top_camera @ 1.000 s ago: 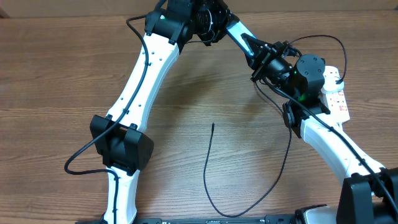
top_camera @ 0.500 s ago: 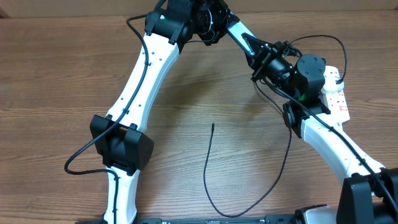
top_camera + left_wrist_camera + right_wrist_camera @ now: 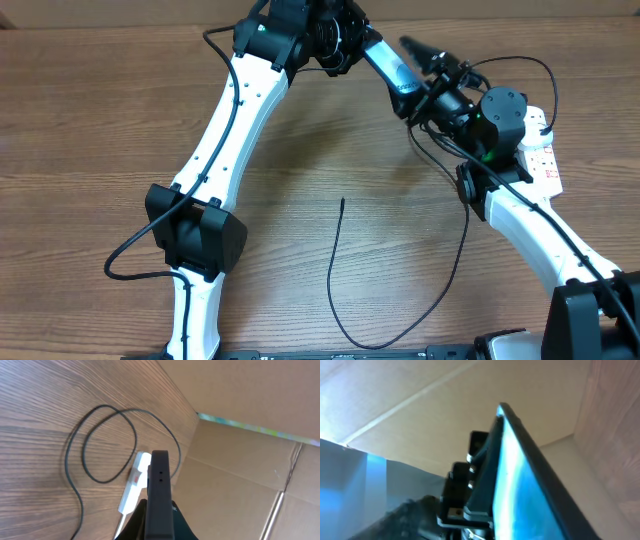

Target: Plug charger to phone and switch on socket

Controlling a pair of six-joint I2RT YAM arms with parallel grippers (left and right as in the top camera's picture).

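Note:
The phone (image 3: 386, 63) is held off the table at the back, its light-blue screen (image 3: 520, 485) a narrow wedge in the right wrist view. My left gripper (image 3: 372, 48) is shut on it; in the left wrist view the phone (image 3: 160, 490) stands edge-on and dark between the jaws. My right gripper (image 3: 420, 75) faces the phone's other end with its fingers (image 3: 414, 47) spread, open. The charger (image 3: 335, 270) lies on the table, its tip (image 3: 342, 201) free at the middle. The socket (image 3: 541, 150) lies at the right, partly under the right arm.
The black cable loops (image 3: 102, 442) beside the white power strip (image 3: 134, 485). A cardboard wall (image 3: 240, 470) rises just behind the table's back edge. The left arm's elbow (image 3: 195, 235) and its cable hang over the table's left half.
My right gripper has opened, its fingers spreading away from the phone. The left gripper stays shut on the phone, whose blue face now shows from above.

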